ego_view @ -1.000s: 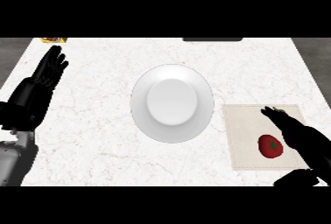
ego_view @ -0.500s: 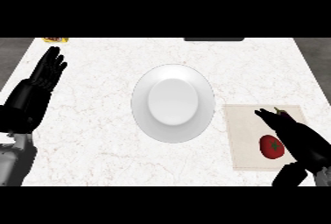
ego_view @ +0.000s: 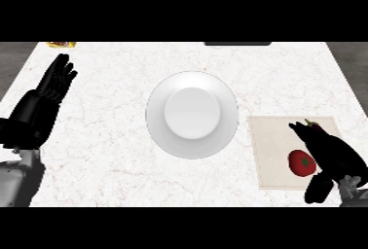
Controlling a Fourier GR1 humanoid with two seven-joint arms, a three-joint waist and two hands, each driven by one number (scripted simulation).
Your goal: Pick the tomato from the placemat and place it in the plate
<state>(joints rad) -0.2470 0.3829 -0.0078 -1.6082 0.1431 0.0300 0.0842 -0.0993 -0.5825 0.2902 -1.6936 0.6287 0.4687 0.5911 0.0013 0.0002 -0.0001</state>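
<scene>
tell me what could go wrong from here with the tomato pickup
1. The right hand sits beside the tomato, not around it; closing now might nudge it across the placemat.
2. The tomato is round, so it could roll away.
3. The plate lies apart, to the left; the carry could clip its rim.

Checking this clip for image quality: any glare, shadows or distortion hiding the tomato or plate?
Head view: even lighting, no glare on the white plate, which looks stretched taller than wide; the tomato on the placemat shows clearly, its right edge covered by the right hand; left hand rests open at left.
</scene>
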